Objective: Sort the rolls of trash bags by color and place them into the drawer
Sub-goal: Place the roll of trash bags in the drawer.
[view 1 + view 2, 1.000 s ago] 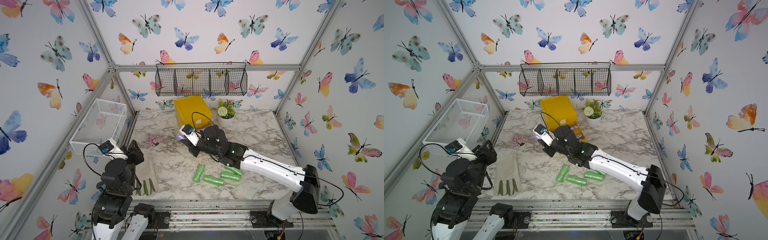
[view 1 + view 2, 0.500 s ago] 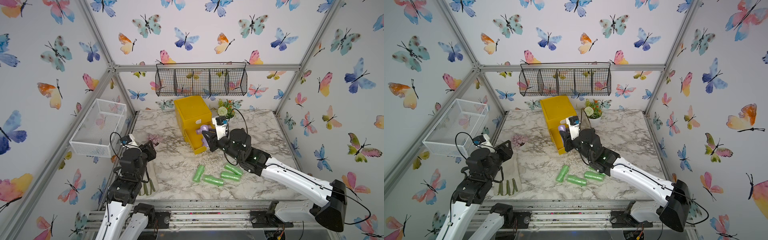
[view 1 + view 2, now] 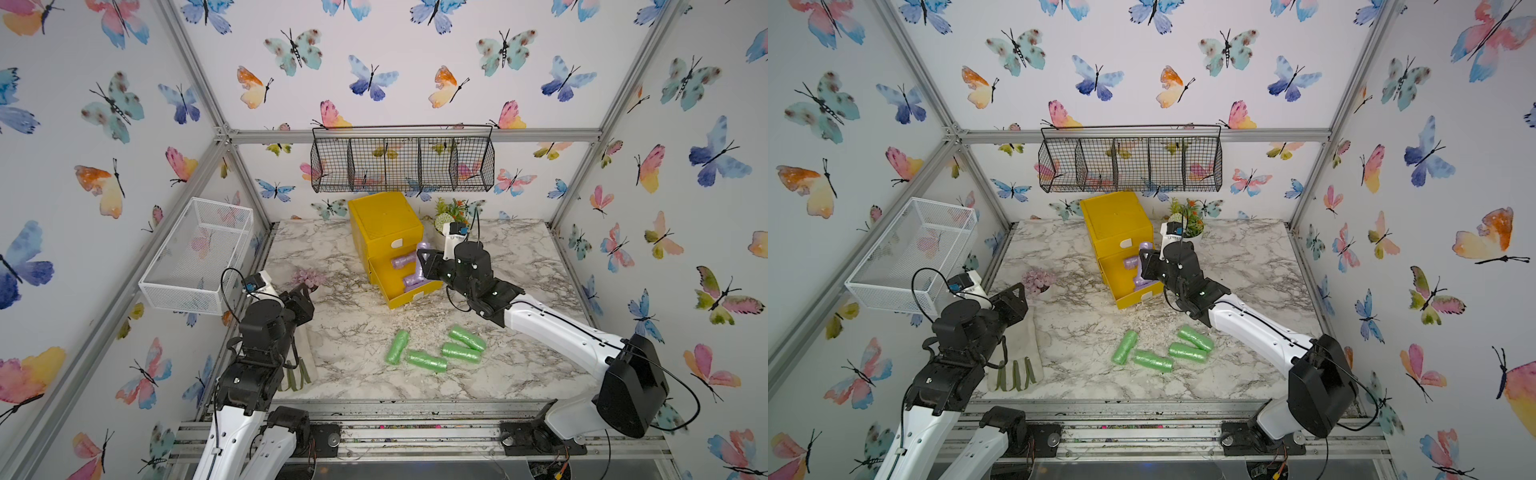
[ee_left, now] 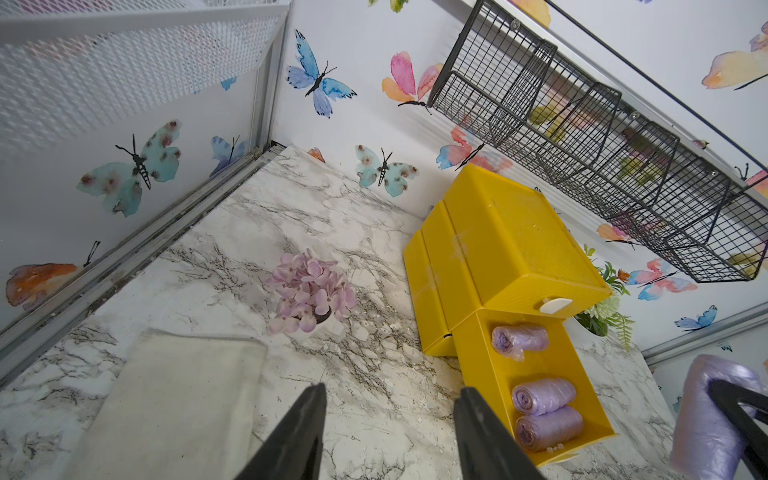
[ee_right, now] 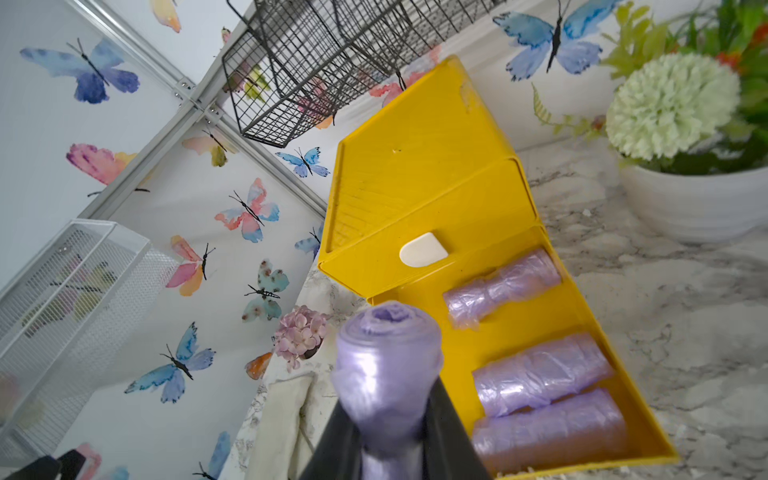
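The yellow drawer [image 3: 386,224] chest stands at the back of the table, and its lower drawer [image 3: 388,286] is pulled out. Three purple rolls [image 5: 540,374] lie in it, also seen in the left wrist view as purple rolls [image 4: 542,395]. My right gripper [image 3: 422,255] hangs just over that open drawer's right side, shut on a fourth purple roll [image 5: 386,357] that stands up between its fingers [image 5: 449,432]. Several green rolls [image 3: 426,360] lie loose on the marble near the front. My left gripper [image 4: 390,390] is open and empty, raised above the table's left side.
A white mesh basket [image 3: 199,253] hangs on the left wall and a black wire basket [image 3: 403,164] on the back wall. A pink flower cluster [image 3: 306,277] sits left of the chest and a potted plant [image 3: 451,214] to its right. A glove [image 3: 1017,361] lies under my left arm.
My right gripper has carried the purple roll from left of the chest rightward to above the open drawer. My left arm has swung in over the glove.
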Motion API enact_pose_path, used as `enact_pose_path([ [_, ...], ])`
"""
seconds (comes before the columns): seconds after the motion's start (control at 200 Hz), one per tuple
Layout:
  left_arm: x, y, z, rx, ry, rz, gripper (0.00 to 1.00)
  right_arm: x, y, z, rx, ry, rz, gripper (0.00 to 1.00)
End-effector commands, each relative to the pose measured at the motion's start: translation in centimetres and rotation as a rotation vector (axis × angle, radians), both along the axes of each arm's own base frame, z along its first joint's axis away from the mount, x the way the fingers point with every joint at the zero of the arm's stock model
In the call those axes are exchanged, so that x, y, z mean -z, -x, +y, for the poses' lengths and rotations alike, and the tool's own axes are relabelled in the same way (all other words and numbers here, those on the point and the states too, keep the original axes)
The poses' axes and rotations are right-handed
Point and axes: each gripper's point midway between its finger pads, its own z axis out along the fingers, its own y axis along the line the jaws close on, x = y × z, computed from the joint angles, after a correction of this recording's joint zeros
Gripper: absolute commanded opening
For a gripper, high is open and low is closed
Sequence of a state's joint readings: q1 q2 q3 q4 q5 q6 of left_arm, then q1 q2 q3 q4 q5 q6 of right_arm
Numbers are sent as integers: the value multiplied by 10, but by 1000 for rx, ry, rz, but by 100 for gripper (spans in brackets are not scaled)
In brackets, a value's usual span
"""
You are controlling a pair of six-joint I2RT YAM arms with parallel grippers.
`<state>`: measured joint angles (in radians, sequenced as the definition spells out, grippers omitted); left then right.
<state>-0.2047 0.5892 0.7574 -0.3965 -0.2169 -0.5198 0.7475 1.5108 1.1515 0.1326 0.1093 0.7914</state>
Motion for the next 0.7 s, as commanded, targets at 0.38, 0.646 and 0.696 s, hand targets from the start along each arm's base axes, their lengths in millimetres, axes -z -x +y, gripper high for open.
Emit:
enact_pose_path([
  [0.38, -8, 6, 14, -60, -49, -41, 55, 40, -37, -8, 436, -109, 471, 1],
  [0.646, -11, 6, 17, -70, -67, -45, 56, 51, -53, -15, 597, -39, 513, 1],
  [0.696, -12, 7, 17, -72, -70, -48, 56, 54, -56, -12, 597, -41, 515, 1],
])
